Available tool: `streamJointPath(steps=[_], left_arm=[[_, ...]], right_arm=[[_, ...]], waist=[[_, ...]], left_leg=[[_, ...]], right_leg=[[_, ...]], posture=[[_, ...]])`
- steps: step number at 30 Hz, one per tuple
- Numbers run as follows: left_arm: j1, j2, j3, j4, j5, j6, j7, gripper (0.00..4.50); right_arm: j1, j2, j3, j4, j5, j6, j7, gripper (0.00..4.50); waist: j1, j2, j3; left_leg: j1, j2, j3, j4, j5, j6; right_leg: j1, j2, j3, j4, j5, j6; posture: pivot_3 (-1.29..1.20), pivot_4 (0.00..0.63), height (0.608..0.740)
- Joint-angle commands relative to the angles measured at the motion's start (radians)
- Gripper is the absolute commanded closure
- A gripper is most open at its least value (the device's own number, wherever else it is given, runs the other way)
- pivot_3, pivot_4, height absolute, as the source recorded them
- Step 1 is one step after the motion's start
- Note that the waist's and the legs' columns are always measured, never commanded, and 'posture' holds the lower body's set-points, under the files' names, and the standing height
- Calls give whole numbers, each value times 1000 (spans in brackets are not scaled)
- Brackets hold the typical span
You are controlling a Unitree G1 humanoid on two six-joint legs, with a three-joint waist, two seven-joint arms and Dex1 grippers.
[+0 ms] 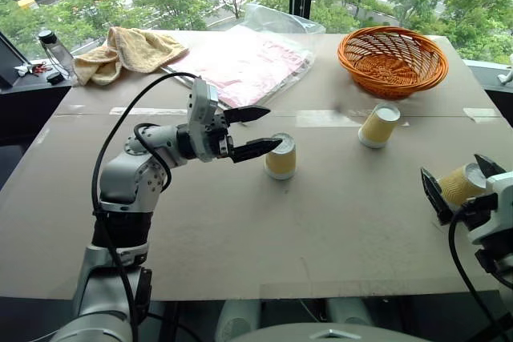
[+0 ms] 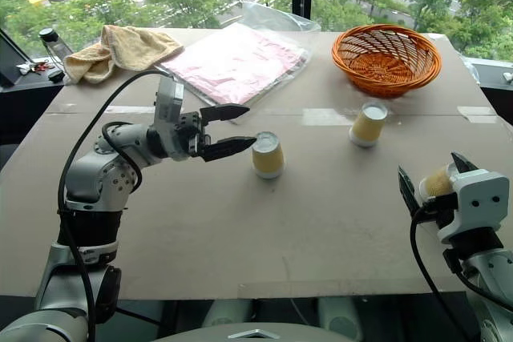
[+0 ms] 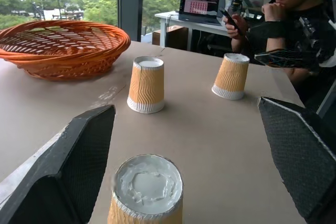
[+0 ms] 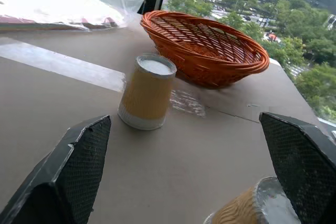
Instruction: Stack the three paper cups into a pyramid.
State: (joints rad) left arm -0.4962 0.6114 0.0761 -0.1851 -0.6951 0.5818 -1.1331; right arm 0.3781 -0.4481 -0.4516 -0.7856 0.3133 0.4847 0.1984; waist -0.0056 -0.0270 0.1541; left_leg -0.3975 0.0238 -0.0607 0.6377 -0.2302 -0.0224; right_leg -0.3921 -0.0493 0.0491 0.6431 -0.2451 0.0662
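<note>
Three ribbed tapered paper cups (image 1: 280, 157) upturned near woven basket (image 1: 392, 60)

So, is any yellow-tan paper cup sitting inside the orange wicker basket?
No, the orange wicker basket holds nothing; the nearest yellow-tan paper cup stands on the table.
</note>
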Motion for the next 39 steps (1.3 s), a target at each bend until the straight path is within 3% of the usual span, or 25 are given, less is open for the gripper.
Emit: streamJointPath(steps=[1,10,13,16,21,25,29,33,39], left_arm=[[39,48,2,-208,-129,94,-22,39],[154,57,-35,-333,-144,89,12,39],[158,53,-39,-328,-141,80,18,0],[175,48,-38,-318,-125,54,24,0],[267,-18,37,-270,-93,-54,97,0],[364,29,132,-214,-95,-86,58,0],[460,97,214,-161,-88,-127,-19,0],[512,146,262,-160,-89,-143,-66,0],[576,176,315,-187,-92,-167,-92,0]], right_arm=[[-50,-27,-59,77,-8,77,-21,0],[-190,-15,-118,229,82,225,-14,0],[-205,-2,-127,240,119,231,1,863],[-202,-6,-128,230,144,216,31,2270],[-160,-49,-95,85,266,212,170,2278],[-185,-109,90,-24,298,215,262,2278],[-374,-83,343,69,175,197,220,2278],[-512,-41,510,211,63,158,208,2278],[-604,-6,606,312,-9,108,232,2278]], waist=[[0,1,0],[-11,2,0],[-9,2,0],[-9,2,0],[-10,5,2],[-27,4,2],[-35,3,2],[-21,1,2],[-10,3,3]], left_leg=[[0,0,0,0,0,0],[2,0,1,-1,0,0],[2,0,1,-1,0,0],[1,0,2,-1,0,0],[2,0,2,-1,0,0],[3,1,2,-2,0,0],[3,3,2,-1,0,0],[1,2,1,-1,0,0],[-2,1,2,-2,0,0]], right_leg=[[0,0,0,0,0,0],[0,1,2,1,0,-1],[0,1,2,0,0,-1],[0,1,2,0,0,0],[0,1,3,0,0,0],[0,2,3,0,0,-1],[0,3,3,0,-1,-1],[-1,3,2,0,-1,-1],[-4,2,3,-1,0,1]], posture=[[0,150,740],[0,150,740],[0,150,740],[0,150,740],[0,150,740],[0,150,740],[0,150,740],[0,150,740],[0,150,740]])
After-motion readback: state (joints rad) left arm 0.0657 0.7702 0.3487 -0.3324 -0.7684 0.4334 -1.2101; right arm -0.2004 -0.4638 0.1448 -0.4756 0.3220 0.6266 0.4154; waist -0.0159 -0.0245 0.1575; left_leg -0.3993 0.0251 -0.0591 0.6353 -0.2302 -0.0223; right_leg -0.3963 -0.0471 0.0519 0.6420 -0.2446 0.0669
